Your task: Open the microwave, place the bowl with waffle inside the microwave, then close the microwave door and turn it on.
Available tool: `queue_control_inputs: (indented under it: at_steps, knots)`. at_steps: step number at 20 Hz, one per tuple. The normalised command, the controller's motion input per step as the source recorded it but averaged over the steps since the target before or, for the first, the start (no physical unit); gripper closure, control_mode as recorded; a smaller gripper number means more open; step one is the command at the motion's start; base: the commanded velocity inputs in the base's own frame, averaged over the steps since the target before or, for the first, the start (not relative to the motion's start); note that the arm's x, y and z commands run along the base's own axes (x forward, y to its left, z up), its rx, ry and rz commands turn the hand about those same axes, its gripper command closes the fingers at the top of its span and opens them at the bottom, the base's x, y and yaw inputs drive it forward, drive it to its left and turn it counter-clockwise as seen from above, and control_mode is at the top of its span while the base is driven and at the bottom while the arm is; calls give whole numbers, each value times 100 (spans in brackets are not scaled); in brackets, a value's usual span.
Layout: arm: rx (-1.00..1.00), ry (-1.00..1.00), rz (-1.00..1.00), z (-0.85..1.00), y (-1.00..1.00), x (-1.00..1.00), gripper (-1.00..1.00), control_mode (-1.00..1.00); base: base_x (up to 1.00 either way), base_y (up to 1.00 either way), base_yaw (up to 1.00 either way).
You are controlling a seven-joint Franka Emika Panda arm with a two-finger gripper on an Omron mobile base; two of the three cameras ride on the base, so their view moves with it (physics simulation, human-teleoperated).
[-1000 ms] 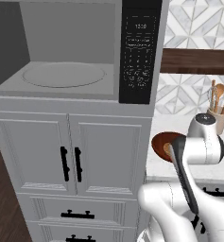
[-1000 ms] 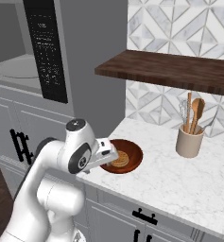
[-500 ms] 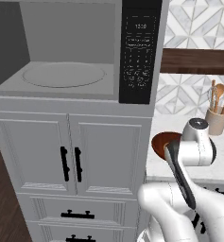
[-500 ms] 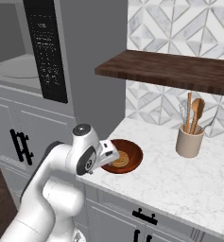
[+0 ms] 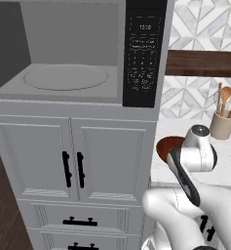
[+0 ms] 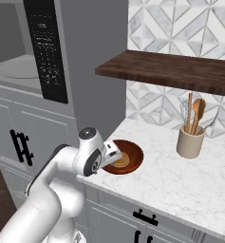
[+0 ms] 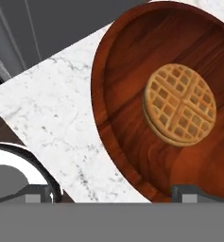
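Reddish-brown wood gleams where the bowl [image 7: 132,118] sits on the white marble tabletop [image 7: 52,118], close to its front edge, with the round golden waffle [image 7: 179,105] lying flat inside it. The robot's hand [image 7: 114,193] hangs just above the near rim of the bowl, its two dark fingertips [image 7: 189,192] spread to their widest and holding nothing; one tip lies over the bowl's edge, the other over bare marble. To the left of the tabletop, the microwave [image 5: 87,53] stands open above grey cabinet doors [image 5: 73,163], its turntable [image 5: 66,77] bare and its black control panel [image 5: 144,53] facing forward. A beige cup of wooden spoons [image 6: 190,140] stands farther back on the tabletop, under a dark wooden shelf [image 6: 171,71].
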Motion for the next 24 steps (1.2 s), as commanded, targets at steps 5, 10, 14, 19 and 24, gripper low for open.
queue_control_inputs:
  at_steps: [5, 10, 14, 19, 24]
  knots:
    - [-3, 1, 0, -24, -1, 34, -100, -100, 0, 0, 0]
    - [-4, 0, 0, -33, 0, 30, -100, -100, 0, 0, 0]
    - [-1, 0, 0, -24, -4, -1, -100, -100, 0, 0, 0]
    - [-1, 0, 0, -31, -2, -10, -100, -100, 0, 0, 0]
    - [-1, 0, 0, -27, 0, 0, -100, -100, 0, 0, 0]
